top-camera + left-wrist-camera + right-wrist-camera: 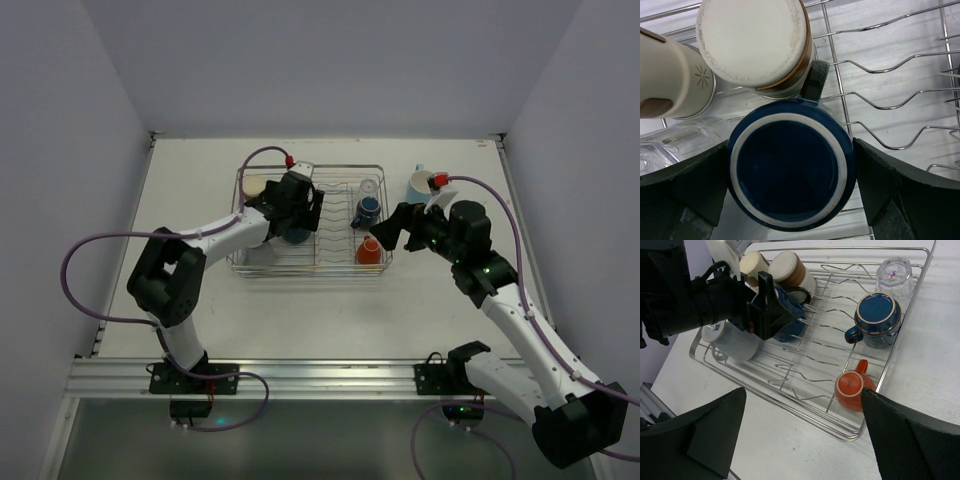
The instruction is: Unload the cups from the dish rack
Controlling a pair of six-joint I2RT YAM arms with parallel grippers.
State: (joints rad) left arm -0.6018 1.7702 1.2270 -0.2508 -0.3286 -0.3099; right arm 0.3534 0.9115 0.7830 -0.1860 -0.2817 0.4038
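Left gripper [791,150]: check that its jaws stand at full spread, with one finger [695,190] on each side of the navy cup [790,175]. The cup sits base-up in the dish rack [880,105], and its handle points away from the wrist. The fingers lie close against the cup wall. You cannot confirm from the wrist view whether they press on it.

Right gripper [802,405]: check that its jaws are spread wide, with nothing between them. In the top view, find it just beside the right side of the rack. It is near the orange cup [852,387] and clear of it.

Work outward from the navy cup:

- The cream-and-brown cup [752,40] stands base-up just beyond the navy cup's handle.
- The cream cup [675,75] stands beside the cream-and-brown cup, toward the rack corner.
- The grey mug [737,342] lies in the near left corner of the rack, beside the left gripper.

Work outward from the right gripper:

- The orange cup sits base-up in the near right corner of the rack.
- The small dark blue mug [879,315] sits base-up farther along the same side, close to the orange cup.
- The clear glass [894,271] stands in the far right corner.

The wavy wires in the middle of the rack separate the two groups of cups.

The rack rests on the white table [330,320], ahead of both arm bases. The light blue cup [421,185] is outside the rack, on the table near its far right corner. You cannot tell from the top view whether this cup is upright or tilted.
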